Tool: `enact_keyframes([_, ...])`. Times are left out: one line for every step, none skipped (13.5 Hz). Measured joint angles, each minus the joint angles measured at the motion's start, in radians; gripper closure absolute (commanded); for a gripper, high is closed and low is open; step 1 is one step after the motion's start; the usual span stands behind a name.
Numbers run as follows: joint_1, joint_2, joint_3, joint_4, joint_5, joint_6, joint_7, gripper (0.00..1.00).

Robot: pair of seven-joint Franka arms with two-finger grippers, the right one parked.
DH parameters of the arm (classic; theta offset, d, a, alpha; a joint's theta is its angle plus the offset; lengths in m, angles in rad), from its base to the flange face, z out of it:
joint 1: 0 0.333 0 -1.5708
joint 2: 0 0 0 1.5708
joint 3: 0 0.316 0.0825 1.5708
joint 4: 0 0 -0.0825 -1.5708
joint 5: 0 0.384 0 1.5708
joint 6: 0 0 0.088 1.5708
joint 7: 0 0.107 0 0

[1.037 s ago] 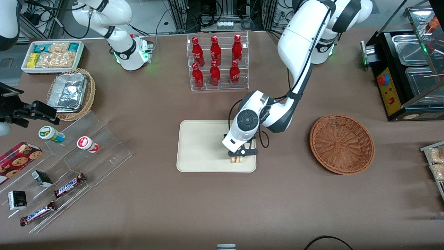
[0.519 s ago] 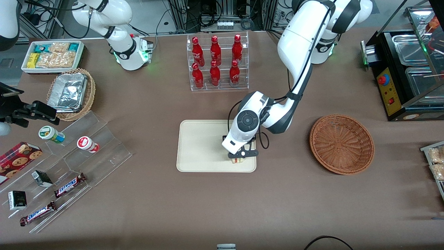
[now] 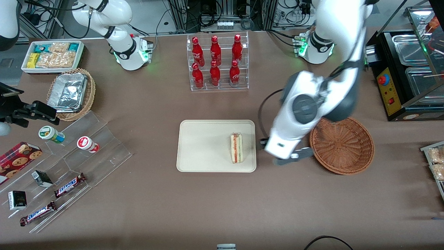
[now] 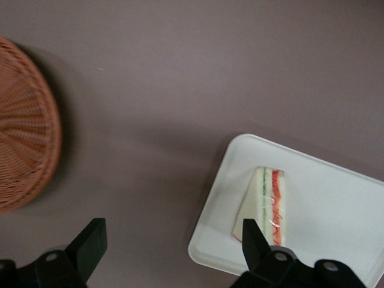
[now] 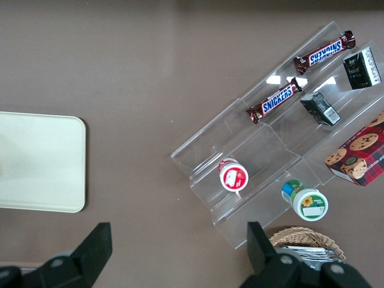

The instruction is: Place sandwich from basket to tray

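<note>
On the tray [image 3: 204, 146], near its short rim facing the basket [image 3: 341, 144]: lying flat and alone, the sandwich [image 3: 236, 148], red and green filling stripes showing along the cut edge. Sitting wholly inside the low rim, though close to it, with plenty of bare cream surface spreading away toward the parked arm's end of the table. Holding nothing now, the basket, wicker floor bare in both the front and wrist views.

Hovering above the brown table between tray and basket, just beside the tray's rim: the left gripper [image 3: 288, 158], fingers spread wide with nothing between them, as the wrist view confirms [image 4: 174, 249]. Judging by this, looking like the placing step done, the transfer essentially complete, with only retreating to a rest pose remaining.

For moving: being clear of the tray's rim already, the gripper, yet with the forearm overhanging the basket's far edge. Offering open tabletop nearer the front camera than the tray, free of obstacles. Standing farther from the camera than the tray, well apart, the clear rack of red bottles [image 3: 216, 62]; worth keeping away from while withdrawing.
</note>
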Motion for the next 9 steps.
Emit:
enact_keyframes([0.032, -0.028, 0.007, -0.007, 0.007, -0.028, 0.010, 0.00])
enact_keyframes([0.068, -0.054, 0.010, -0.022, 0.019, -0.043, 0.041, 0.00])
enact_keyframes([0.104, -0.080, 0.012, -0.045, 0.026, -0.049, 0.089, 0.00])
enact_keyframes([0.142, -0.109, 0.014, -0.073, 0.032, -0.051, 0.147, 0.00])
enact_keyframes([0.183, -0.141, 0.016, -0.102, 0.036, -0.052, 0.202, 0.00])
enact_keyframes([0.225, -0.176, 0.016, -0.131, 0.038, -0.053, 0.252, 0.00])
enact_keyframes([0.266, -0.217, 0.016, -0.161, 0.038, -0.055, 0.298, 0.00])
enact_keyframes([0.299, -0.258, 0.016, -0.186, 0.039, -0.066, 0.329, 0.00])
enact_keyframes([0.325, -0.298, 0.012, -0.205, 0.052, -0.095, 0.353, 0.00])
